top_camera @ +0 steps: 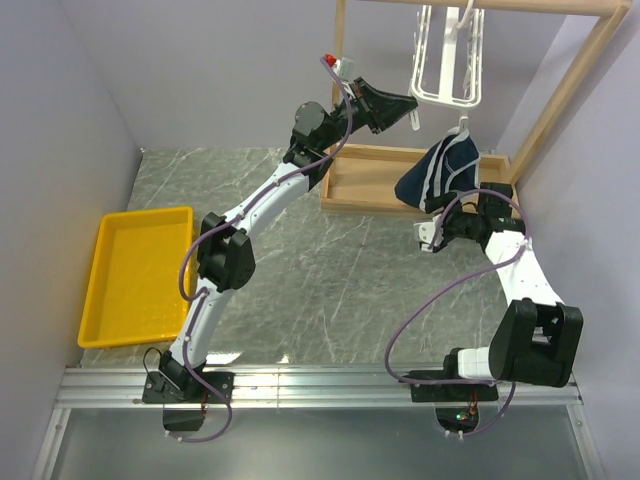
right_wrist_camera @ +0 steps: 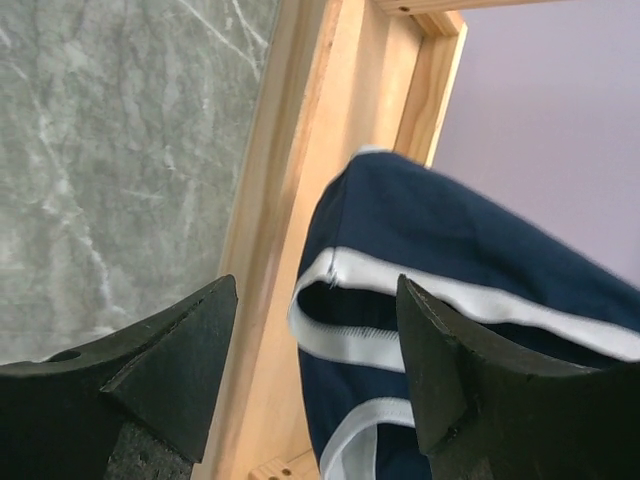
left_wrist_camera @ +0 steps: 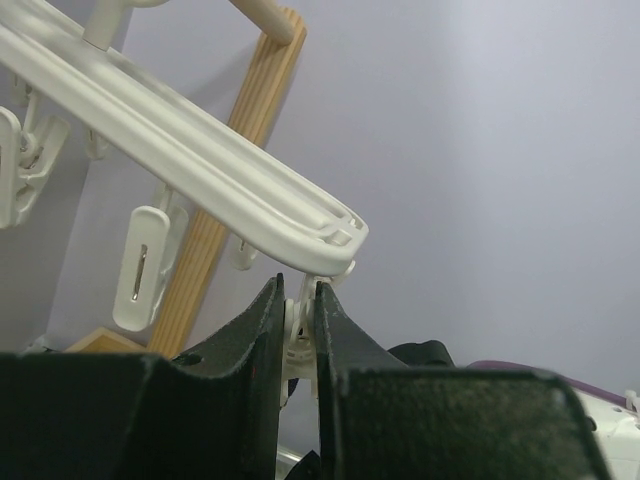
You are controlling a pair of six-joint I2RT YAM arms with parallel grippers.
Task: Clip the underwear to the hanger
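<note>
Left gripper [left_wrist_camera: 297,300] pinched narrow on a clip [left_wrist_camera: 296,350] under the hanger [top_camera: 445,98] corner. Right gripper [right_wrist_camera: 316,300] wide, holding nothing. Underwear [top_camera: 450,170] hangs centre-right in the top view, just beyond the right jaws and right of the pinched clip. I judge the right arm nearer.
</note>
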